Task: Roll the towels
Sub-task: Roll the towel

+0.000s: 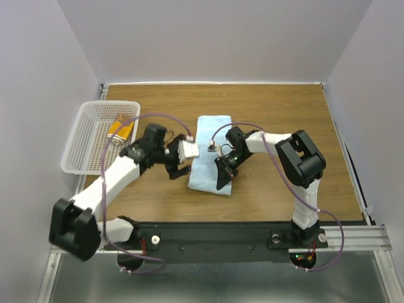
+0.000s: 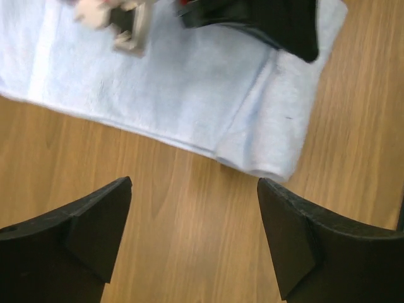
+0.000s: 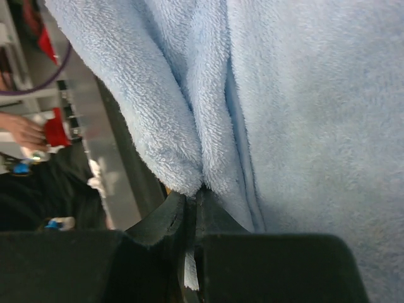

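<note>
The light blue towel [image 1: 210,142] lies flat and lengthwise on the table's middle. My right gripper [image 1: 224,178] is shut on its near right edge; in the right wrist view the jaws [image 3: 193,197] pinch a raised fold of the towel [image 3: 290,107]. My left gripper [image 1: 178,163] is open and empty over bare wood, just left of the towel's near left edge. In the left wrist view its gripper [image 2: 194,184] is apart from the towel [image 2: 170,82]. The mustard-yellow towel [image 1: 122,128] lies in the basket.
A white perforated basket [image 1: 79,148] stands at the table's left edge. The right gripper's black finger [image 2: 271,22] shows at the top of the left wrist view. Bare wood table [image 1: 284,113] lies to the right and behind the towel.
</note>
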Tool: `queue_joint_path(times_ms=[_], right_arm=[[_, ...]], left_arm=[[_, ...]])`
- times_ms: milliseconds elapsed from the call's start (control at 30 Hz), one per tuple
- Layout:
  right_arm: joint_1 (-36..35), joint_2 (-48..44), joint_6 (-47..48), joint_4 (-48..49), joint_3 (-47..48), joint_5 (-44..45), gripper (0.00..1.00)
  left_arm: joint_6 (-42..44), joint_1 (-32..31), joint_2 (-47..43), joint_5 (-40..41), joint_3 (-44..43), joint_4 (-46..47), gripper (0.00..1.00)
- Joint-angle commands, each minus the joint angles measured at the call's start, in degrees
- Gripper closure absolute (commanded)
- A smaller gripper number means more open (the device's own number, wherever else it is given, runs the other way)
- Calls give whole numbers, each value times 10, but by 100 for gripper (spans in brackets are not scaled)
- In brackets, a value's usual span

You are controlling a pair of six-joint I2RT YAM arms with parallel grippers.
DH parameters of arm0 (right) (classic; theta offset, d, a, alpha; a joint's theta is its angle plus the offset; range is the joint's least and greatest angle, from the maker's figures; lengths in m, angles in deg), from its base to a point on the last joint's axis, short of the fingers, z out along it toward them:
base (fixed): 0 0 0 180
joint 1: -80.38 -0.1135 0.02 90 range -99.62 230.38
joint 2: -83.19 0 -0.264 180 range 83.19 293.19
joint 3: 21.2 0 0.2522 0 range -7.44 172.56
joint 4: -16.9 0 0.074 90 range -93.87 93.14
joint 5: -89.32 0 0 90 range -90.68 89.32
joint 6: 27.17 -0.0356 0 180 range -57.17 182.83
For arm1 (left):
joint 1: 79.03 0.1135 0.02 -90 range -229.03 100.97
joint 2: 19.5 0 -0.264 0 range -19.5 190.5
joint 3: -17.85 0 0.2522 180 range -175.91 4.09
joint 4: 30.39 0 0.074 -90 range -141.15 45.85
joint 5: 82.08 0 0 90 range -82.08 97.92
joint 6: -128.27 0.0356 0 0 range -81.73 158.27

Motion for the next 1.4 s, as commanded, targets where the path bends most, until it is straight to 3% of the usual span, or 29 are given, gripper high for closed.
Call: queue_joint_path(times_ms=[0, 133, 333, 633, 833, 933, 967, 1067, 1167, 1267, 1367], right_arm=[[12, 38, 6, -44, 30, -37, 100], [19, 68, 13, -66, 51, -51, 99], [23, 106, 30, -103, 79, -63, 99], [23, 134, 48, -142, 108, -73, 99], [23, 147, 62, -169, 122, -82, 99], [26, 149, 60, -173, 127, -82, 98], [28, 148, 59, -172, 129, -77, 97], [37, 142, 54, -172, 138, -72, 89], [52, 127, 44, -174, 158, -62, 78], [72, 100, 33, -174, 181, -40, 59], [96, 62, 28, -172, 202, -5, 47]], left_arm=[[75, -133, -140, 162, 144, 135, 5], [106, -245, -177, 246, 223, 203, 4], [153, -340, -137, 328, 299, 367, 11], [230, -359, -42, 402, 335, 476, 20], [230, -361, 9, 406, 321, 489, 34], [203, -360, 22, 390, 292, 424, 56], [191, -360, 23, 383, 275, 382, 67], [159, -359, 23, 345, 245, 319, 81], [128, -348, 29, 301, 221, 243, 90], [101, -327, 37, 248, 176, 164, 95], [86, -302, 68, 198, 137, 100, 98]])
